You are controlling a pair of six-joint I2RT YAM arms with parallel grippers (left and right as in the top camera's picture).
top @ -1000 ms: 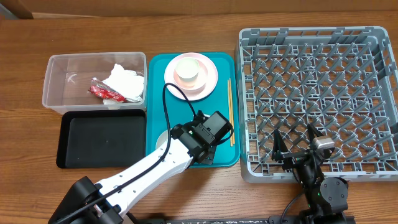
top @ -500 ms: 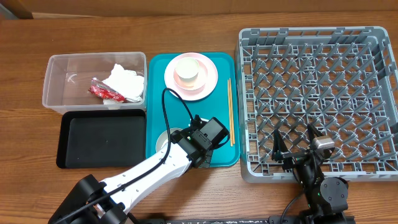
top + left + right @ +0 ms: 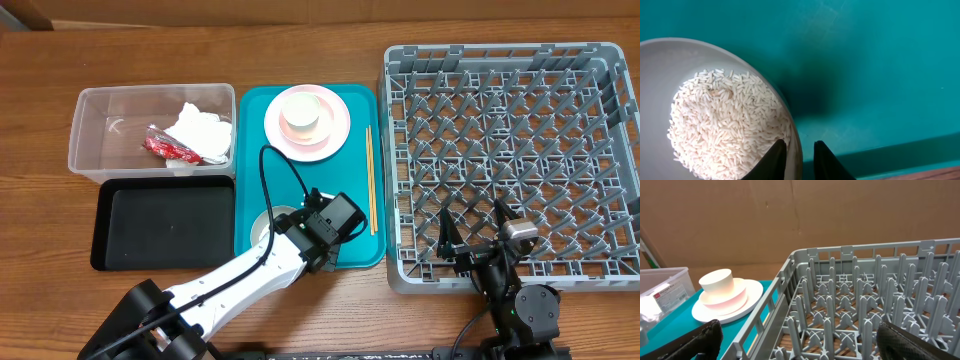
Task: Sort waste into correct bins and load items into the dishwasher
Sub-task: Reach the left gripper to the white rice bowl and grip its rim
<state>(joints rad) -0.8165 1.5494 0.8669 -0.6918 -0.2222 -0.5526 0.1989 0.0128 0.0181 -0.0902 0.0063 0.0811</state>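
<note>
The left gripper (image 3: pixel 799 157) has its jaws nearly closed on the rim of the whitish bowl (image 3: pixel 660 65) of rice (image 3: pixel 725 125), at the front left of the teal tray (image 3: pixel 880 75), while the right gripper (image 3: pixel 800 337) stays wide open and empty over the dish rack (image 3: pixel 850 305).

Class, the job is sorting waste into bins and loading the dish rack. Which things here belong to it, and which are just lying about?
Belong: tissue, red wrapper, rice, bowl, pink plate, cup, chopsticks, clear tub, black tray, dish rack.
Just lying about: teal tray, wooden table.
</note>
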